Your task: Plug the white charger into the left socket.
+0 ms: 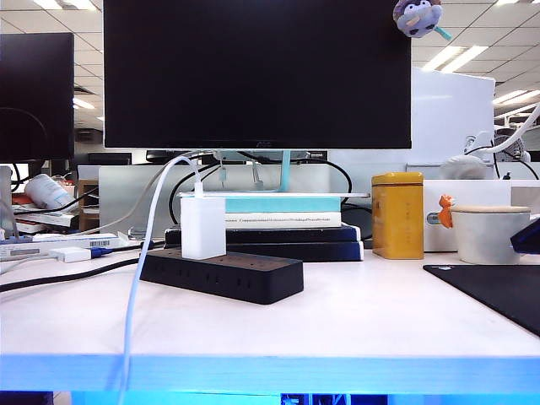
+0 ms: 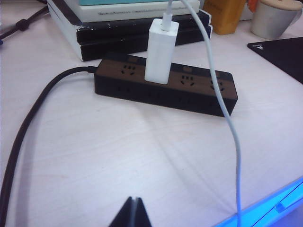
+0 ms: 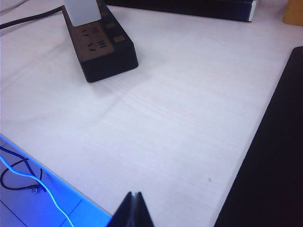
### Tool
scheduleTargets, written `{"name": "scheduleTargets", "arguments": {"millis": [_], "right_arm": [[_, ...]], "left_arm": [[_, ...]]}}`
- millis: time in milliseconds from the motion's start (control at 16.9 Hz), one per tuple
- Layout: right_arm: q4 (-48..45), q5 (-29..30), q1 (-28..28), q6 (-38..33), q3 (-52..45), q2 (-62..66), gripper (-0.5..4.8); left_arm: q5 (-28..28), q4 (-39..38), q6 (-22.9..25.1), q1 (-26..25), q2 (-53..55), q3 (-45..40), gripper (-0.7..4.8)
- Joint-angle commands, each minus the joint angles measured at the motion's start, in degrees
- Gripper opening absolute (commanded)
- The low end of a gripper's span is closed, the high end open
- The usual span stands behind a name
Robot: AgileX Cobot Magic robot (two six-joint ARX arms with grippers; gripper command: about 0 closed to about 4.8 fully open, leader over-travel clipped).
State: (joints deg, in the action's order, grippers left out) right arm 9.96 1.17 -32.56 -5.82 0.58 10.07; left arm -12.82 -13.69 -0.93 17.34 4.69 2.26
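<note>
I see the white charger [image 2: 162, 53] standing upright in the black power strip [image 2: 165, 87], in the second outlet set from the cord end; the left socket [image 2: 127, 71] beside it sits bare. My left gripper [image 2: 134, 208] hangs well back from the strip, jaws pressed together, holding nothing. My right gripper [image 3: 134, 203] hovers over bare table [image 3: 180, 123], likewise closed and empty, far from the charger.

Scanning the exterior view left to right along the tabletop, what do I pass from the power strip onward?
White charger standing on the black power strip → yellow tin → white lidded cup → black mat. Only the tip of my right gripper shows in this view; each wrist view shows its jaws shut above bare table.
</note>
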Motion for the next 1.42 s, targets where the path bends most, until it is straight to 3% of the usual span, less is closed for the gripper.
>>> {"name": "scheduleTargets", "arguments": {"millis": [59,355,651,829,1184,1421], "right_arm": [[-0.6,0.0,0.0,-0.2,-0.5,-0.4,-0.01],[-0.1,-0.2,3.4,-0.2,-0.5,-6.1,-0.01],[-0.2,-1.5,10.8,-0.2,-0.5,-9.9,-0.01],[-0.1,-2.6,12.2,-0.2,-0.5,-9.9,-0.01],[0.1,-2.6,13.0,-0.2,-0.5,-9.9,-0.01],[0.0,-2.6,13.0,-0.2,-0.5,-9.9,-0.01]], "left_arm": [[0.0,0.8,0.1,-0.1,0.0,-0.4,-0.04],[-0.2,1.3,0.1,-0.7,-4.8,-0.5,-0.04],[-0.4,2.2,0.1,-11.9,-4.5,-0.6,-0.04],[-0.2,2.2,0.1,-18.4,-4.5,-0.6,-0.04],[0.7,1.3,0.1,-20.9,-4.5,-0.6,-0.04],[14.1,1.1,0.1,-20.9,-4.5,-0.7,-0.04]]}}
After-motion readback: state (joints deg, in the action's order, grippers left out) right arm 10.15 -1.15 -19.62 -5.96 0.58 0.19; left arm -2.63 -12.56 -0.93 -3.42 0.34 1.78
